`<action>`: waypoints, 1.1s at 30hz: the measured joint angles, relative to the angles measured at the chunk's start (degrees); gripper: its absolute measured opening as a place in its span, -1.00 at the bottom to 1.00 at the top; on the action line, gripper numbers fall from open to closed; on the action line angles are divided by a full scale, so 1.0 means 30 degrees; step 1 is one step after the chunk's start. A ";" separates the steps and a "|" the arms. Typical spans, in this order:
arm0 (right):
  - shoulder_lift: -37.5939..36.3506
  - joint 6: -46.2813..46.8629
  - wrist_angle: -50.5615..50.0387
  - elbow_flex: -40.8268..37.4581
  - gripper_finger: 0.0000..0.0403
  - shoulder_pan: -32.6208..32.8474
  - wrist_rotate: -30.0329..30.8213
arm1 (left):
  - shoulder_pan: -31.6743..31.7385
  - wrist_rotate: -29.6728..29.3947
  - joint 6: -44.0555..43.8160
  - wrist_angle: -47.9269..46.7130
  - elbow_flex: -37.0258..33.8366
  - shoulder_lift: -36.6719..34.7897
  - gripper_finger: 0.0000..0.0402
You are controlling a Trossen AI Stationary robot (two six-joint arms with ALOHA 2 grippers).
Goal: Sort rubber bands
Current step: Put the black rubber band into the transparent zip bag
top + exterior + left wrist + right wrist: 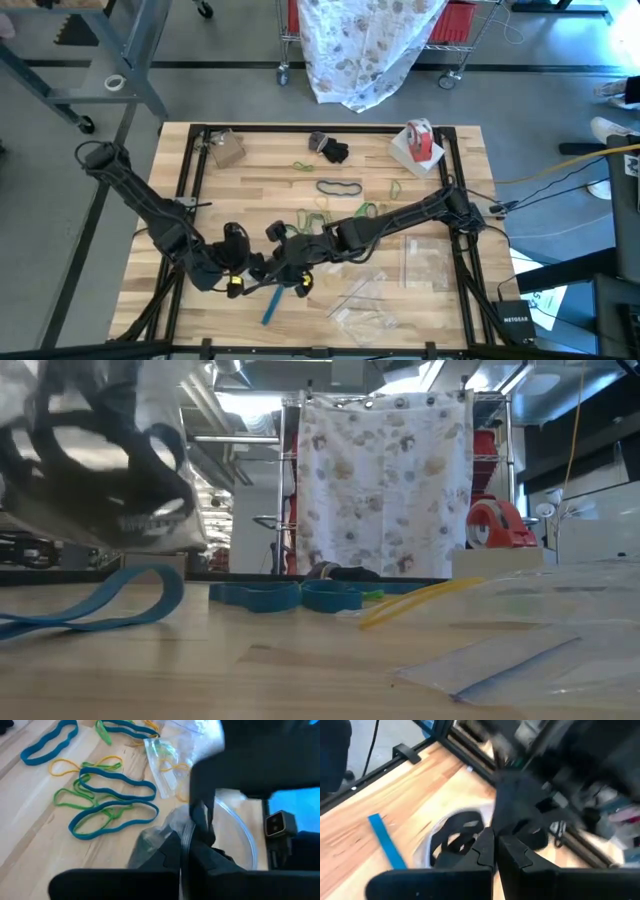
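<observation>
Teal, green, yellow rubber bands (112, 802); floral curtain (385, 485)

blurred bag (110, 470) contents, hands' tips hidden

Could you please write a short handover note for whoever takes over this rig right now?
Left end effector: shut on a clear plastic bag, near the table's front edge.
Right end effector: shut on the same bag's edge, with black rubber bands showing through the bag.
Loose on the table: blue rubber bands, green rubber bands and yellow rubber bands, one blue band mid-table, one blue band by the front edge.
Spare clear bags lie front right.
Done: some black bands bagged.
Left: most bands unsorted.
</observation>
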 joint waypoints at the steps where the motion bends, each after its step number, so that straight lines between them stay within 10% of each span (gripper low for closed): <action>1: 0.0000 0.0343 -0.0211 0.0000 -0.96 0.0000 -0.0060 | 0.0000 -0.0015 0.0004 0.0017 0.0013 -0.0094 -1.00; 33: 0.1253 0.8788 -0.1464 0.0435 -0.96 -0.0696 0.0519 | 0.0532 -0.0605 -0.0503 -0.0539 -0.0271 0.0323 -1.00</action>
